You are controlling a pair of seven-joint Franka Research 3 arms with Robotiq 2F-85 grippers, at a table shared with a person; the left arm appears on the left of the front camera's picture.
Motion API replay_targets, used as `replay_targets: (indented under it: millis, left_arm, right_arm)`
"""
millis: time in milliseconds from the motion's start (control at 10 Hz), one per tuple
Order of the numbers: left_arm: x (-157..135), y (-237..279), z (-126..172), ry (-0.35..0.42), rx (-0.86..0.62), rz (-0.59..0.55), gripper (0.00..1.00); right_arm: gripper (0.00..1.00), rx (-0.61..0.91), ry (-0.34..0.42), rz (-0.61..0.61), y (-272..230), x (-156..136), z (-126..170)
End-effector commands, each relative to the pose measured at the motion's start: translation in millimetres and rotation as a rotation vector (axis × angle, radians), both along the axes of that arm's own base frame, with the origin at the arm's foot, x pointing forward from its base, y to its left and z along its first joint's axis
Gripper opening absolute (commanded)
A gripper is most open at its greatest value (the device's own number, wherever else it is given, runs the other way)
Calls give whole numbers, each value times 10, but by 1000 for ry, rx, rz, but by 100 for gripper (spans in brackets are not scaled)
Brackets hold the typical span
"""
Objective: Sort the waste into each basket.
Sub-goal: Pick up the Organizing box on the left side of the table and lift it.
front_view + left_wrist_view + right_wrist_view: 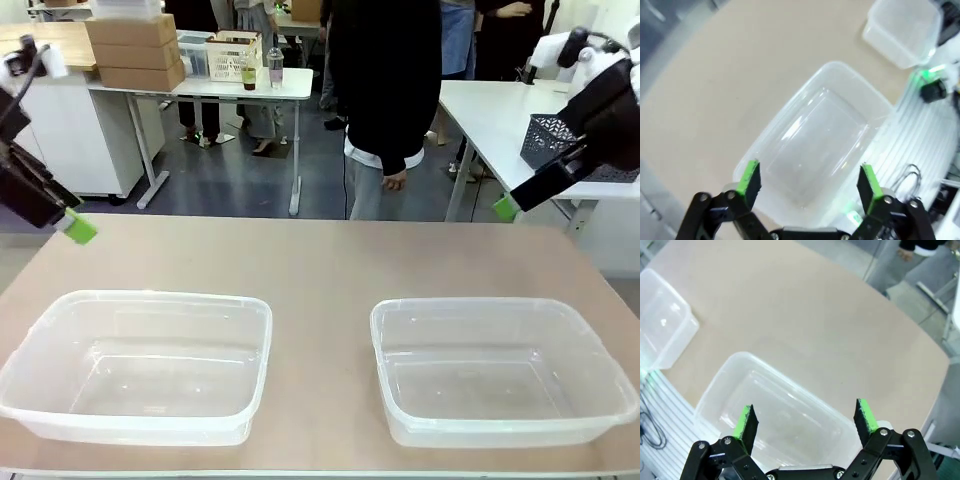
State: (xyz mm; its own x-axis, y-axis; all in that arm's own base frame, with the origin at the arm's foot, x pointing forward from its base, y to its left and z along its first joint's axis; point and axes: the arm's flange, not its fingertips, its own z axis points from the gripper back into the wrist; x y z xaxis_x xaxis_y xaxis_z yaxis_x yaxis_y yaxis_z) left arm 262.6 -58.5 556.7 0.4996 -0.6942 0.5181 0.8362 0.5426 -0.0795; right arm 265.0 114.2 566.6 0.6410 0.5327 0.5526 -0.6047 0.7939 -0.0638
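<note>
Two grippers, two clear tubs and one person at the far side; taking them from the left:

The left gripper (76, 227) hangs above the left end of the table (320, 265), past the far left corner of the left tub (140, 300), touching nothing; one green pad of it shows in the front view; in the left wrist view its two fingers (751, 177) stand wide apart with nothing between them, and below them lies the left tub (790, 107), with the right tub (900, 30) farther off in the upper corner

The left tub sits on the near left part of the table, upright, its long side along the near edge; the right tub (500, 305) sits on the near right part, upright as well; the two are well apart, with bare table between them

One person (385, 70) in a dark top stands just behind the middle of the far edge, one hand (393, 180) hanging down by the side

The right gripper (506, 207) hangs over the far right corner of the table, clear of the right tub; in the right wrist view its two fingers (865, 415) are spread wide around nothing, the right tub (740, 360) lying below them and the left tub (665, 325) at the picture's left edge

One dark lattice basket (548, 140) stands on a white side table behind the right arm
</note>
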Motion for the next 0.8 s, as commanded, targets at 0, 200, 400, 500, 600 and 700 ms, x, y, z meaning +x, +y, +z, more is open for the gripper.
replay_targets:
  millis: [0, 200, 400, 500, 600, 700]
  left_arm:
    - [181, -178, -12, -13, -51, 59, 100]
    - [69, 176, -28, 146, -208, -108, 100]
    - [303, 754, -128, 432, -673, -21, 100]
    - [397, 965, -253, 548, -852, 26, 100]
    - [430, 1125, -346, 604, -948, 45, 100]
    - [428, 1267, -419, 601, -1028, 126, 100]
  right_arm:
    - [100, 3, 3, 5, 2, 16, -11]
    - [100, 406, 178, 182, -359, 125, -20]
    - [100, 1033, 452, -66, -1105, 191, -55]
    - [100, 1300, 487, -103, -1452, 225, -184]
    - [100, 1437, 504, -161, -1678, 255, -302]
    - [100, 1530, 466, -218, -1860, 231, -386]
